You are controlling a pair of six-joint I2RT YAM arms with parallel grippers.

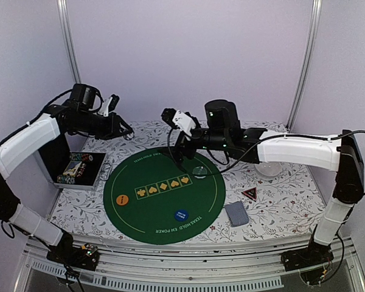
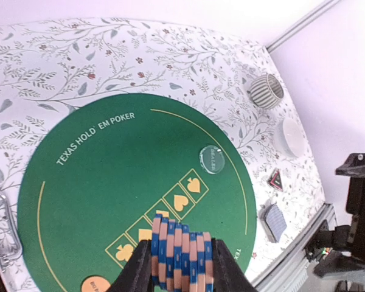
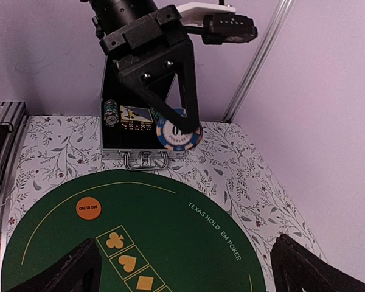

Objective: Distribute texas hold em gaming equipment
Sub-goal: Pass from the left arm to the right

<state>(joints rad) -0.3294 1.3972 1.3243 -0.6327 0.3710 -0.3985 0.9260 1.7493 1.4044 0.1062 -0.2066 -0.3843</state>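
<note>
Clamping chip stack (image 2: 181,246) in left gripper (image 2: 181,267) beside mat (image 2: 109,182); holding right gripper (image 3: 185,271) splayed. Showing ribbed cup (image 2: 266,91) beyond mat from left wrist only.

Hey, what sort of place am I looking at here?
Probably a robot test booth dressed up for poker: plain walls with aluminium posts, a left arm and right arm mounted at the near edge, and a round green Texas Hold'em mat on a floral tablecloth.
</note>
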